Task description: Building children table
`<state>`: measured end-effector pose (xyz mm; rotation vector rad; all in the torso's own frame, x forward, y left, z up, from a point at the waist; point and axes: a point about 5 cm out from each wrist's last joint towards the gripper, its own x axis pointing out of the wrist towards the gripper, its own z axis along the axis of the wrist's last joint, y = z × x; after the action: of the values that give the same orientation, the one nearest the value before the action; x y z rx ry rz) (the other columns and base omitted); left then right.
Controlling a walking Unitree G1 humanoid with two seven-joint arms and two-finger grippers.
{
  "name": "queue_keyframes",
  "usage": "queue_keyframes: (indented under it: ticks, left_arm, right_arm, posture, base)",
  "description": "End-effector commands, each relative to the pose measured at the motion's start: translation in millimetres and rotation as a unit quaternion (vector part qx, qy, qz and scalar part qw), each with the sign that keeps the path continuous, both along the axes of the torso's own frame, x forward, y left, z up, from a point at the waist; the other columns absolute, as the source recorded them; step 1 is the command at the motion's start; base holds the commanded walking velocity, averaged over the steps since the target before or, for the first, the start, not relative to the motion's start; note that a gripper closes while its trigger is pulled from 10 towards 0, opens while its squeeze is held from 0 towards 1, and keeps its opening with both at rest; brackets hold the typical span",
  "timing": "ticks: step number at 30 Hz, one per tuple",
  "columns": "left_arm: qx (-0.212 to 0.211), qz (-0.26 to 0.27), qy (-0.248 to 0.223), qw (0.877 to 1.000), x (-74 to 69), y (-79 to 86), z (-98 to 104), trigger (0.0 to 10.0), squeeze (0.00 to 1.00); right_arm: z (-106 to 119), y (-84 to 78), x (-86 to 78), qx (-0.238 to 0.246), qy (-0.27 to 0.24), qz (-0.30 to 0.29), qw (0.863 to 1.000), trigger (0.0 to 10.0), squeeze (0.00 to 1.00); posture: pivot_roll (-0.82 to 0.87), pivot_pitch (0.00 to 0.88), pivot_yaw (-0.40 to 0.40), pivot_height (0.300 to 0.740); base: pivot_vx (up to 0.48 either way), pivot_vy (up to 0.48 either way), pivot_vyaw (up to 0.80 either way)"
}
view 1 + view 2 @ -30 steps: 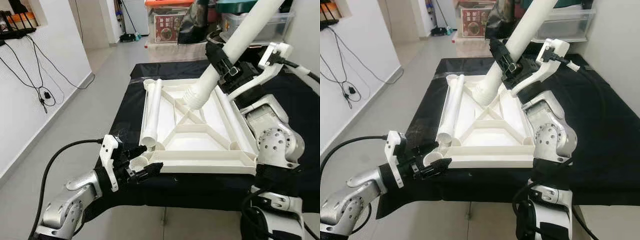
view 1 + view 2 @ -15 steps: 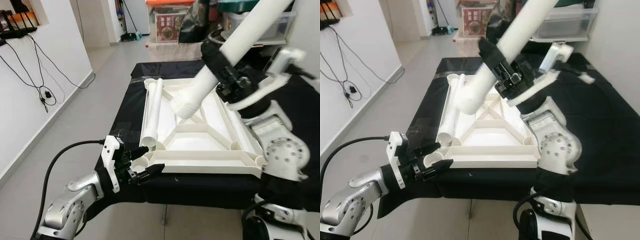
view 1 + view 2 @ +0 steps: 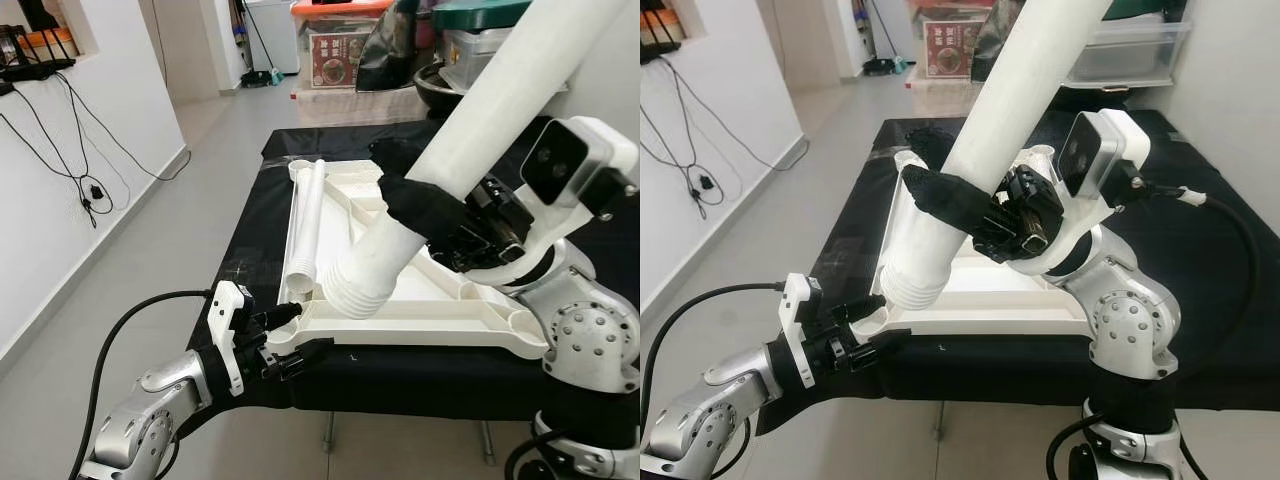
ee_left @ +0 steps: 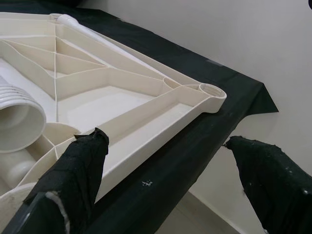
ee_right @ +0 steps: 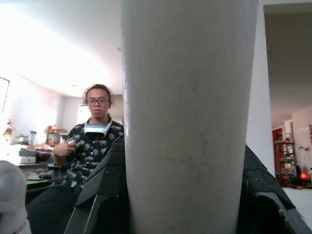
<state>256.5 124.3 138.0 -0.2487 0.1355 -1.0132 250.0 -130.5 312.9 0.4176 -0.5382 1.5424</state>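
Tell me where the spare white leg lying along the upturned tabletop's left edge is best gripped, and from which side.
Grip the spare leg around its smooth middle, coming down from above. It lies flat in the tabletop, its rim along the outer side, so the top and inner side are free. The round shaft suits fingers closing across it.

Silver jointed arms, black fingers [image 4: 78,175], white wrist housings, black cables.
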Motion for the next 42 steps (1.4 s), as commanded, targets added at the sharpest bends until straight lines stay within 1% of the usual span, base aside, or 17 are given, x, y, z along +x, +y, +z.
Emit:
queue_keyframes:
  ticks: [1,8,19,21,22,23,24,28,35,36,38,40,41,42]
  left_arm:
    - [0.007,0.003,0.006,1.0,0.2,2.7,-4,10.0,0.0]
    - [0.007,-0.001,0.008,1.0,0.2,2.6,-5,10.0,0.0]
    - [0.005,-0.009,0.008,1.0,-0.1,2.7,-3,10.0,0.0]
    - [0.003,-0.032,0.013,0.999,-3.2,4.2,0,10.0,0.0]
    - [0.003,-0.032,0.013,0.999,-3.2,4.2,0,10.0,0.0]
    - [0.007,-0.054,0.012,0.998,-6.7,6.1,2,10.0,0.0]
    - [0.015,-0.071,0.01,0.997,-8.7,8.4,4,10.0,0.0]
    - [0.027,-0.087,0.001,0.996,-8.2,12.2,8,10.0,0.0]
    - [0.03,-0.116,-0.027,0.992,-8.2,7.8,22,10.0,0.0]
    - [0.029,-0.126,-0.039,0.991,-7.9,6.0,28,10.0,0.0]
    - [0.029,-0.126,-0.039,0.991,-7.9,6.0,28,10.0,0.0]
    - [0.022,-0.156,-0.063,0.985,-6.1,0.3,43,10.0,0.0]
    - [0.022,-0.156,-0.063,0.985,-6.1,0.3,43,10.0,0.0]
    - [0.016,-0.181,-0.071,0.981,-5.1,-4.6,51,10.0,0.0]
  right_arm:
    - [3,2.9,-4.7,-0.003,-0.008,0.016,1.0,0.0,0.0]
    - [-5,7.0,-11.6,-0.031,-0.016,0.045,0.998,0.0,0.0]
    - [-9,9.4,-11.1,-0.043,-0.015,0.043,0.998,0.0,0.0]
    - [-14,10.3,1.6,-0.061,-0.001,-0.013,0.998,0.0,0.0]
    - [-14,10.3,1.6,-0.061,-0.001,-0.013,0.998,0.0,0.0]
    - [-15,10.1,6.5,-0.064,0.005,-0.031,0.997,0.0,0.0]
    - [-17,9.9,8.8,-0.068,0.007,-0.037,0.997,0.0,0.0]
    - [-20,10.6,10.5,-0.076,0.009,-0.035,0.996,0.0,0.0]
    - [-30,14.7,11.0,-0.093,0.016,-0.025,0.995,0.0,0.0]
    - [-32,16.2,10.4,-0.096,0.018,-0.02,0.995,0.0,0.0]
    - [-32,16.2,10.4,-0.096,0.018,-0.02,0.995,0.0,0.0]
    - [-37,20.5,9.4,-0.102,0.023,-0.008,0.995,0.0,0.0]
    - [-37,20.5,9.4,-0.102,0.023,-0.008,0.995,0.0,0.0]
    - [-40,23.5,9.5,-0.104,0.025,-0.003,0.994,0.0,0.0]
  posture:
    - [-0.05,0.0,0.032,0.74]
    - [-0.05,0.0,0.035,0.74]
    - [-0.04,0.0,0.038,0.74]
    - [-0.04,0.0,0.037,0.74]
    - [-0.04,0.0,0.037,0.74]
    - [-0.04,0.0,0.037,0.74]
    - [-0.03,0.0,0.03,0.74]
    - [-0.03,0.0,0.033,0.74]
    - [-0.02,0.0,0.035,0.74]
    - [-0.02,0.0,0.036,0.74]
    - [-0.02,0.0,0.036,0.74]
    - [-0.02,0.0,0.034,0.74]
    - [-0.02,0.0,0.034,0.74]
    - [-0.02,0.0,0.038,0.74]
  base:
    - [0.0,0.0,0.0]
    - [0.0,0.0,0.0]
    - [0.0,0.0,0.0]
    - [0.0,0.0,0.0]
    - [0.0,0.0,0.0]
    - [0.0,0.0,0.0]
    - [0.0,0.0,0.0]
    - [0.0,0.0,0.0]
    - [0.0,0.0,0.0]
    - [0.0,0.0,0.0]
    - [0.0,0.0,0.0]
    - [0.0,0.0,0.0]
    - [0.0,0.0,0.0]
    - [0.0,0.0,0.0]
